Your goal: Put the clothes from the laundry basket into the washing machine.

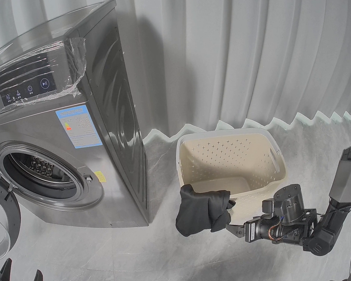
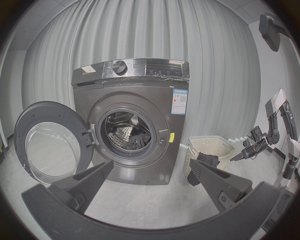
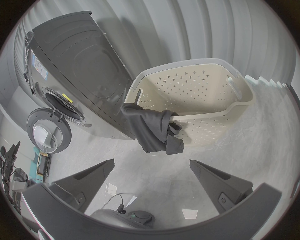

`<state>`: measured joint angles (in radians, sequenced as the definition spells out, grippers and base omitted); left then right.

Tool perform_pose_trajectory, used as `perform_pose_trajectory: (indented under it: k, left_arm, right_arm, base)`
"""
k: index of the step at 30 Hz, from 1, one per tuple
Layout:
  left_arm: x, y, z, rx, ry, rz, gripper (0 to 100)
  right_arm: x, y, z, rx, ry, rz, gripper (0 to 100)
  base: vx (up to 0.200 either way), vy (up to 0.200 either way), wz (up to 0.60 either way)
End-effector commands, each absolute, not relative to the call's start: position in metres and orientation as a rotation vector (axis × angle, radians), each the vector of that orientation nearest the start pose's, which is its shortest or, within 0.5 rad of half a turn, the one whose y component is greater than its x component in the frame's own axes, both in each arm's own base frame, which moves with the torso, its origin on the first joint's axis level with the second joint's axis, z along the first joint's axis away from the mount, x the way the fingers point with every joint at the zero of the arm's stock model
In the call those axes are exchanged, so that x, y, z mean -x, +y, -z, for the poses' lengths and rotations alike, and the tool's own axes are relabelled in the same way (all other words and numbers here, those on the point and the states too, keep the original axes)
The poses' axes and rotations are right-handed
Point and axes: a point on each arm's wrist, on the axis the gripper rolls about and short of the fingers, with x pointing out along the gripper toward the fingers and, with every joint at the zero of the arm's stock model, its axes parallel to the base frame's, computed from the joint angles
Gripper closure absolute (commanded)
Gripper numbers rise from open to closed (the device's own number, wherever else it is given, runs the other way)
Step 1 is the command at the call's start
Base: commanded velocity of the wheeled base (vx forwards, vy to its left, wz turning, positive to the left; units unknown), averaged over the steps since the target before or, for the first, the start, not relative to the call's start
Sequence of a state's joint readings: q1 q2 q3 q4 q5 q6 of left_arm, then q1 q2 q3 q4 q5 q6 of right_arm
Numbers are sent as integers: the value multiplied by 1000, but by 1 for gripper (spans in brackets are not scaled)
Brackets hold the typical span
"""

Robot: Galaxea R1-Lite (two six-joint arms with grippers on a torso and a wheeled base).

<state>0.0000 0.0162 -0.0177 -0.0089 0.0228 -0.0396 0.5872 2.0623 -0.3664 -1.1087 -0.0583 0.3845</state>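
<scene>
- The washing machine stands on the grey floor, and its round door is swung wide open on the side away from the basket.
- Inside the drum lies a dark piece of clothing, low and towards the front.
- The cream laundry basket sits on the floor just beside the machine, on the robot's right.
- A dark garment hangs over the basket's near rim at the corner towards the machine (most of the cloth falls down the outside wall).
- The right tool is low and near the garment, pointing at it. Its fingers are spread with nothing between them, and the wrist view shows a gap of bare floor before the cloth.
- The left tool is low in front of the machine, facing the open drum, well apart from the basket. Its fingers are spread and empty too.
- A pale pleated curtain hangs behind both.
</scene>
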Motion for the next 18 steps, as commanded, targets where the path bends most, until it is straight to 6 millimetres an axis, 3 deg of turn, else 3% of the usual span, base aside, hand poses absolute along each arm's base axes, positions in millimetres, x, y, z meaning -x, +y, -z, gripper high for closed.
perform_pose_trajectory:
  k: [1,8,18]
  left_arm:
    - [23,1,-77,40,-11,-23,0]
    - [23,1,-77,40,-11,-23,0]
    - [23,1,-77,40,-11,-23,0]
  right_arm:
    - [-238,159,-15,-176,656,-399,0]
    - [-253,177,-1,-176,645,-425,0]
    - [-280,195,3,-191,578,-441,0]
  base:
    - [0,0,0]
    - [0,0,0]
    - [0,0,0]
